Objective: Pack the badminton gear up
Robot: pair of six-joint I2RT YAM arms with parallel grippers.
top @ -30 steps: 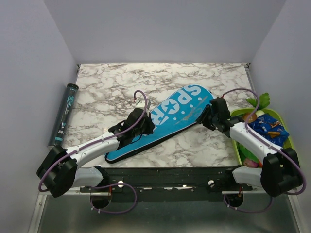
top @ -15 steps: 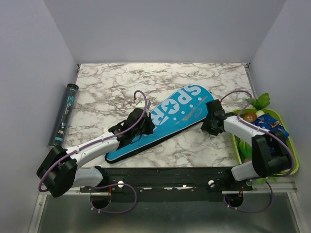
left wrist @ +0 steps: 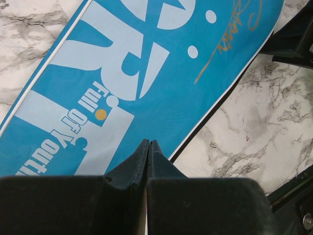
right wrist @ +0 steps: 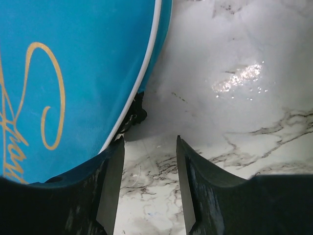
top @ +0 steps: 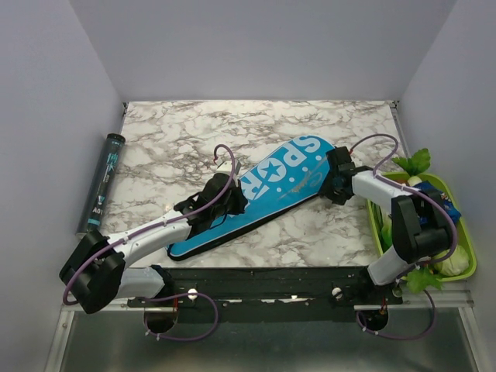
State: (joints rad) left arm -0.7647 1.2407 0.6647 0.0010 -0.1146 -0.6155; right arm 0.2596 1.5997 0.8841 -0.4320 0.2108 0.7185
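Top external: long cyan racket-shaped fabric bag lettered "SPORT", diagonal on marble counter. Left hand pressed together over its near half; right hand spread at its far-right edge.

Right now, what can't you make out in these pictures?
Rackets: unseen in every view; the bag may conceal them.
Left claw, wrist view: whether it pinches fabric, hidden by its own tips.
Tube, top view: lettering too small.
Tray, top view: partly behind the right arm.

Top view looks down from behind; both wrist views sit close over the cyan bag
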